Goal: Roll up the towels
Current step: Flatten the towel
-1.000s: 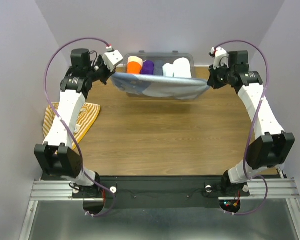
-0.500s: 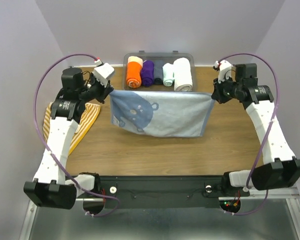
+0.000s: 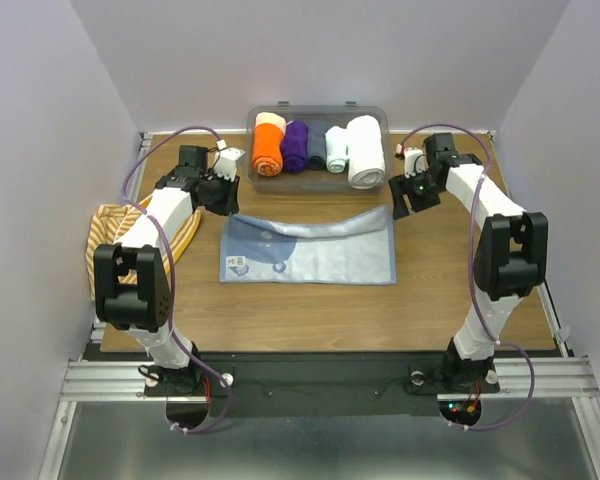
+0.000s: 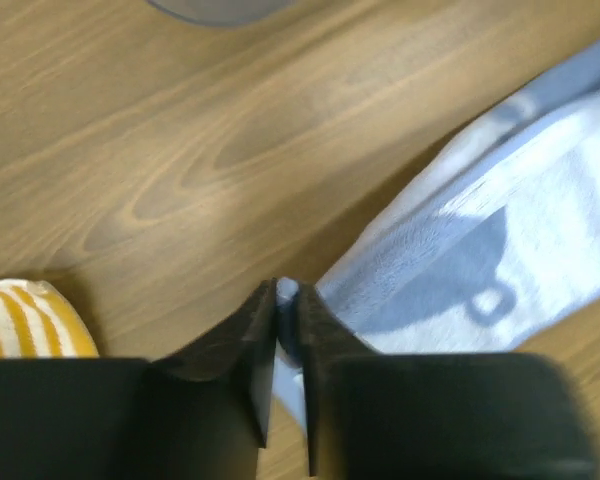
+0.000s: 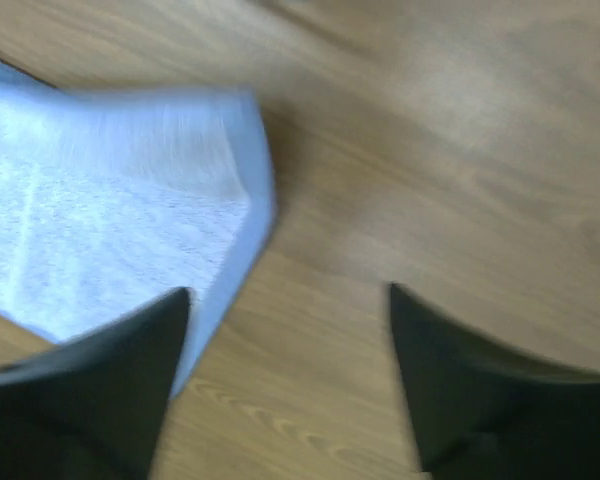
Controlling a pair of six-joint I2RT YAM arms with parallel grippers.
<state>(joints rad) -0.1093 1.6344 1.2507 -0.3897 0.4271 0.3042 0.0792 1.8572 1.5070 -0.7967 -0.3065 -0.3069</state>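
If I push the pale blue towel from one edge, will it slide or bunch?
Probably bunches: the pale blue towel lies limp, its far edge rumpled. Likely light and thin; its corner sits in the opening jaws of the left gripper.

I see the wooden table (image 3: pixel 310 300) carrying three things. The pale blue towel (image 3: pixel 320 255) lies spread at mid-table, its far edge rumpled. The yellow striped towel (image 3: pixel 108 235) lies heaped at the left edge. A clear bin (image 3: pixel 317 107) sits at the far edge, centre.
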